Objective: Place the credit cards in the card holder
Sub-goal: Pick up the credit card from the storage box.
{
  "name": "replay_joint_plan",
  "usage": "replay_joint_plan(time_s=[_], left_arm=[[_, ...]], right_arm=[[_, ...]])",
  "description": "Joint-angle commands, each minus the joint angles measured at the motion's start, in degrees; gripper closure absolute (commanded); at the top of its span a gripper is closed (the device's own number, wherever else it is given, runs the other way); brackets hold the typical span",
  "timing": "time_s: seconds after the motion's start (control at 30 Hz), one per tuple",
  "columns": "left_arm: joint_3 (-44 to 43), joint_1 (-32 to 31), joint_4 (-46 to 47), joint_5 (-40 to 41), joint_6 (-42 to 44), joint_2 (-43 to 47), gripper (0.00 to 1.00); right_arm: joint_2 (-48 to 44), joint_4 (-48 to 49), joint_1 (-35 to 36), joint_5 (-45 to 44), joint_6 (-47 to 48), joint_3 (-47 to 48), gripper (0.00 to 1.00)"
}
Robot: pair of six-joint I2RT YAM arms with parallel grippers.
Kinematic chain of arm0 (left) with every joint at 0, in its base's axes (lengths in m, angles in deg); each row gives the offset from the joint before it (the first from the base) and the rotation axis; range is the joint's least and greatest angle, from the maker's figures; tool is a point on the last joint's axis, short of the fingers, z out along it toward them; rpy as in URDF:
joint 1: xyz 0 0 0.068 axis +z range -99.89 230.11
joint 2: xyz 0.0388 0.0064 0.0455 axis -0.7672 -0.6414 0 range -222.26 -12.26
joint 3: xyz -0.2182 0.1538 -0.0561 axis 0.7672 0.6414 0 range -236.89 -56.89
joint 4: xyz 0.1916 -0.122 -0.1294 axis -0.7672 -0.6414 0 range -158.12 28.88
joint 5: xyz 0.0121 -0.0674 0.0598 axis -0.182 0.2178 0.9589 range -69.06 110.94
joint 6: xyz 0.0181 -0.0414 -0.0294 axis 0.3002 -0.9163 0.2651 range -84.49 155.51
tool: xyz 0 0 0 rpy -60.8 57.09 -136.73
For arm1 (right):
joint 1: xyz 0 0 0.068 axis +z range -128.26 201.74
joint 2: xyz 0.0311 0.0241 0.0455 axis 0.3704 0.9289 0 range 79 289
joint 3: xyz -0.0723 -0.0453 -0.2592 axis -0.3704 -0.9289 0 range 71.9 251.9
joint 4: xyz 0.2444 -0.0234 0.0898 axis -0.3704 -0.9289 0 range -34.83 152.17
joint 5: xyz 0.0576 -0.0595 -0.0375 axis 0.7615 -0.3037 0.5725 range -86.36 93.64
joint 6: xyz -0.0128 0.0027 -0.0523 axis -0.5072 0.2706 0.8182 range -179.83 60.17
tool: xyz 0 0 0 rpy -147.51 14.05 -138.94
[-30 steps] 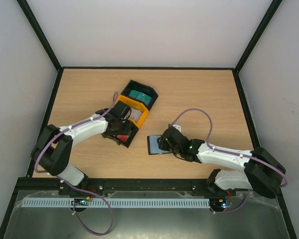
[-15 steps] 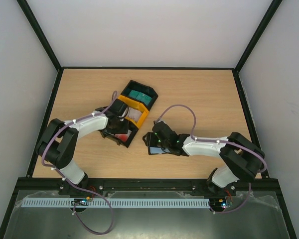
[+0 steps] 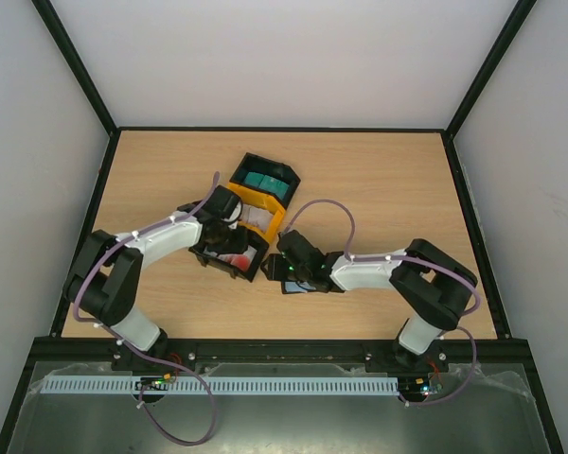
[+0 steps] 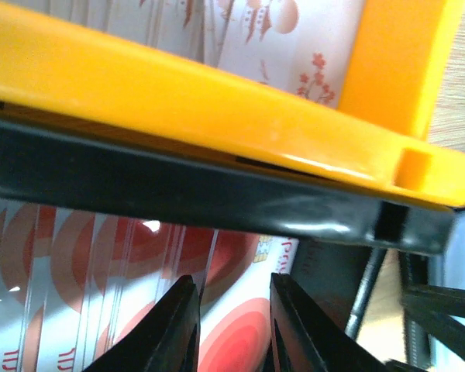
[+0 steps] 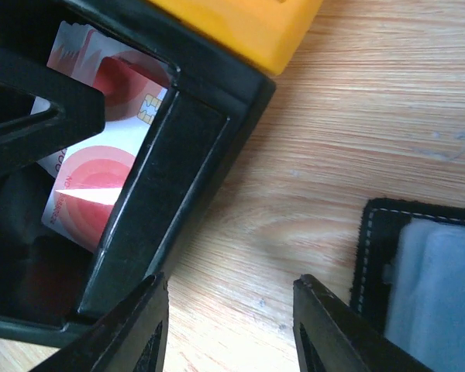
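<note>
Red-and-white credit cards (image 4: pixel 240 333) stand packed in the near black bin (image 3: pixel 251 270). My left gripper (image 4: pixel 232 280) reaches down into that bin, its jaws narrow but apart, with a card face showing in the gap. In the top view the left gripper (image 3: pixel 229 244) is over the red cards (image 3: pixel 235 257). The black card holder (image 5: pixel 426 271) lies flat on the wood, its grey pocket face up. Open and empty, my right gripper (image 5: pixel 232 318) hovers over bare wood between the bin wall (image 5: pixel 163 178) and the holder. From above, the right gripper (image 3: pixel 280 269) partly covers the card holder (image 3: pixel 303 284).
A yellow bin (image 3: pixel 256 213) with grey-white cards sits behind the near black bin. Beyond it another black bin (image 3: pixel 282 172) holds teal cards (image 3: pixel 265 180). The two grippers are close together at the bin's right corner. Black frame rails edge the table.
My right arm has swung left, off the card holder and toward the black bin. The left gripper has pushed further into the bin and its jaws have narrowed.
</note>
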State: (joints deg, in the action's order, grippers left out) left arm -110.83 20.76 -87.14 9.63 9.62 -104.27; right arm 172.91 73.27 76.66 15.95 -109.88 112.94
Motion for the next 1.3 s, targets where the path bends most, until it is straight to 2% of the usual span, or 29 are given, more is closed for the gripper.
replay_joint_plan(time_s=[0.0, 0.43, 0.77, 1.0, 1.27], left_arm=[[1.20, -0.01, 0.23, -4.67, -0.70, 2.55, 0.73], [3.81, -0.69, 2.20, -11.22, -2.83, 6.39, 0.76], [3.86, -1.30, 0.91, -5.50, -2.29, 4.05, 0.82], [1.75, -2.52, -0.47, -1.67, -1.41, 3.39, 0.97], [-2.10, -2.95, -6.45, 6.96, -1.51, 9.83, 0.98]], right_arm=[[2.52, 1.28, 0.93, 0.42, 1.29, 2.56, 0.57], [4.39, 1.57, 1.86, 0.43, 0.75, 2.84, 0.59], [3.69, 1.56, 1.89, -0.74, -0.06, 2.12, 0.62], [1.68, 0.75, 1.87, -2.06, -0.31, 1.60, 0.63], [-3.49, -1.20, 1.94, -5.03, -0.41, 0.36, 0.64]])
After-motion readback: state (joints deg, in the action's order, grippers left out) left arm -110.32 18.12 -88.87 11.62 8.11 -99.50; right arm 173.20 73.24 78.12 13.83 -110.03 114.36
